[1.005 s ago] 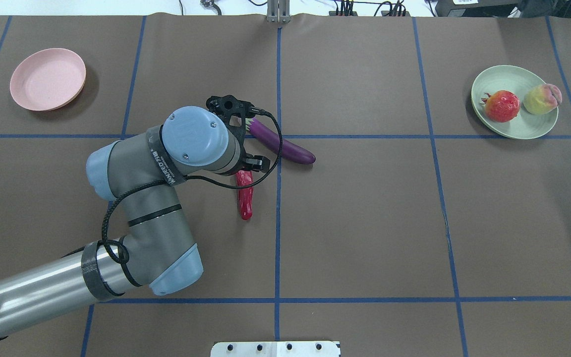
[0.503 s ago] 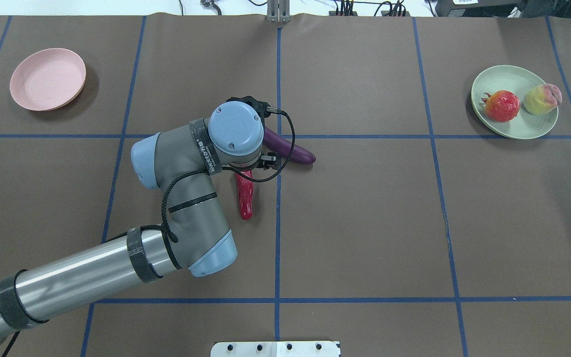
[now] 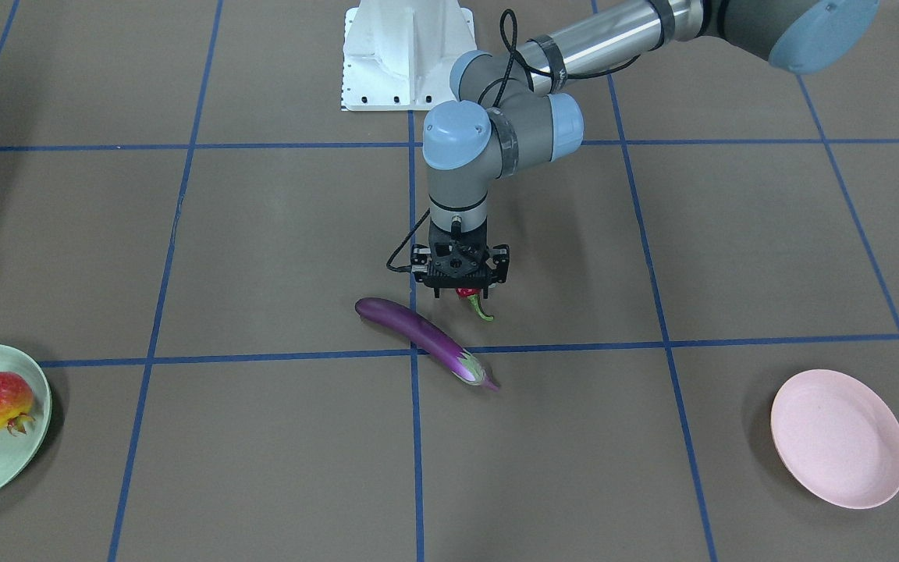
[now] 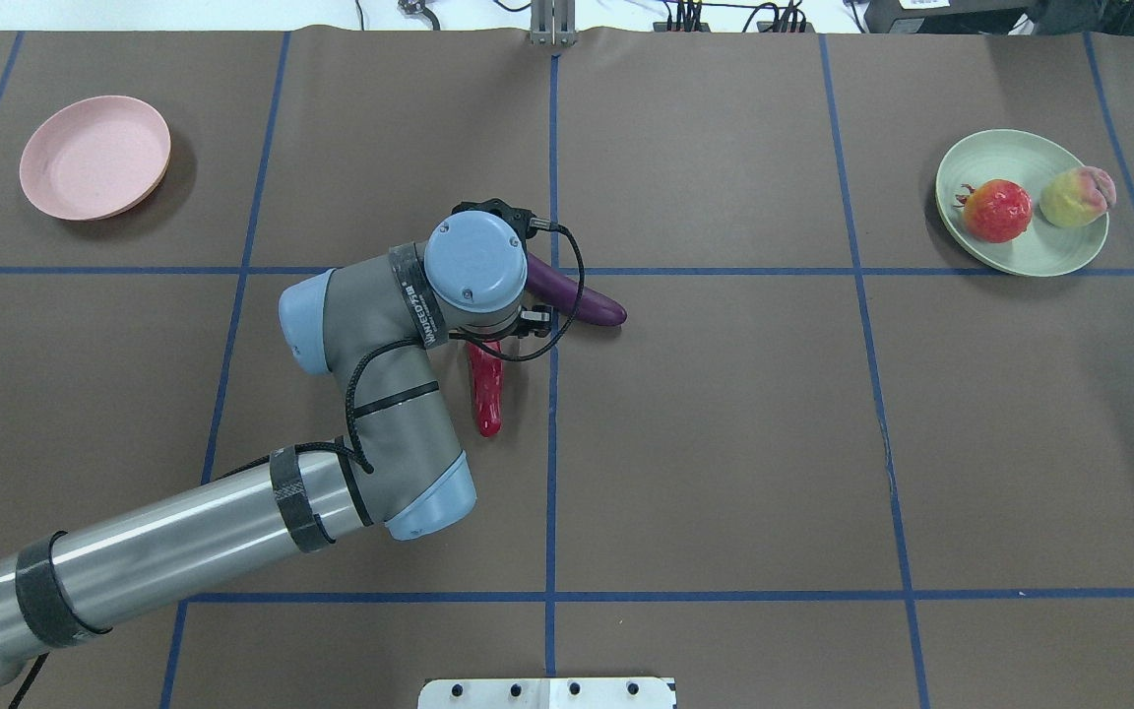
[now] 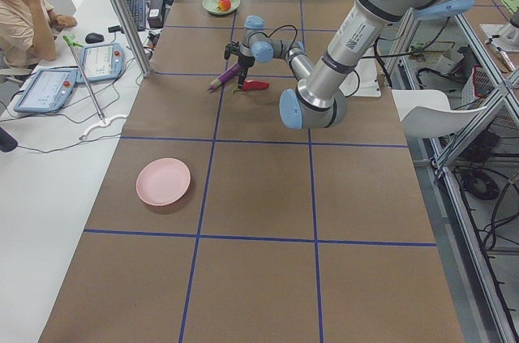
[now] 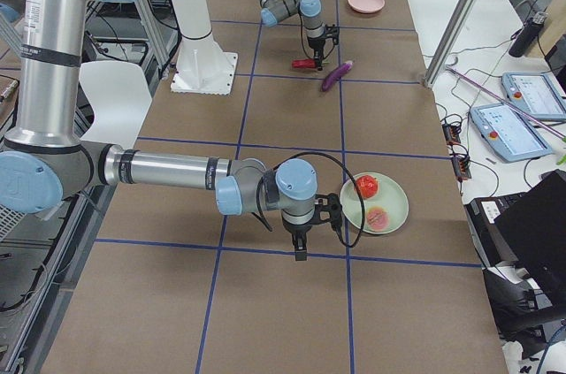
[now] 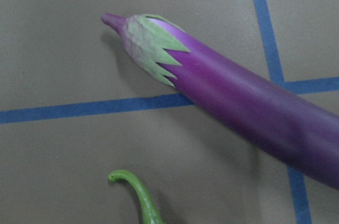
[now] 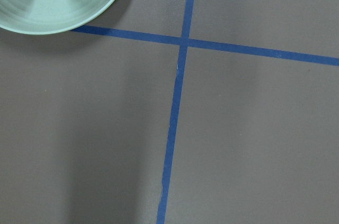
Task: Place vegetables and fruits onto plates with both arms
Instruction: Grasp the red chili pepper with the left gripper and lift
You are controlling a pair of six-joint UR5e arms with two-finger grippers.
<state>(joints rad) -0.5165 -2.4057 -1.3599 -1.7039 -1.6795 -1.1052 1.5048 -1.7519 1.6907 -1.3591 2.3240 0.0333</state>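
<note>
The purple eggplant [image 3: 418, 336] lies slantwise at the table's middle, seen close in the left wrist view [image 7: 238, 97]. Beside it is the red chili [image 4: 486, 389], its green stem [image 7: 140, 197] curling toward the eggplant. My left gripper [image 3: 461, 295] points straight down over the chili's stem end, open, with a finger on either side. The pink plate [image 4: 94, 158] holds nothing. On the green plate [image 4: 1020, 246] rest the red-and-yellow pomegranate [image 4: 997, 210] and the peach [image 4: 1076, 196]. My right gripper [image 6: 301, 255] hangs just beside that plate, open.
The white pedestal base [image 3: 406, 55] stands at the robot's edge of the table. Blue tape lines divide the brown mat. A person [image 5: 24, 10] sits at a side desk with tablets [image 5: 49, 87], behind an aluminium post [image 5: 122, 10].
My left arm moved down, bringing the gripper over the chili's stem end. The eggplant, chili and both plates stayed put.
</note>
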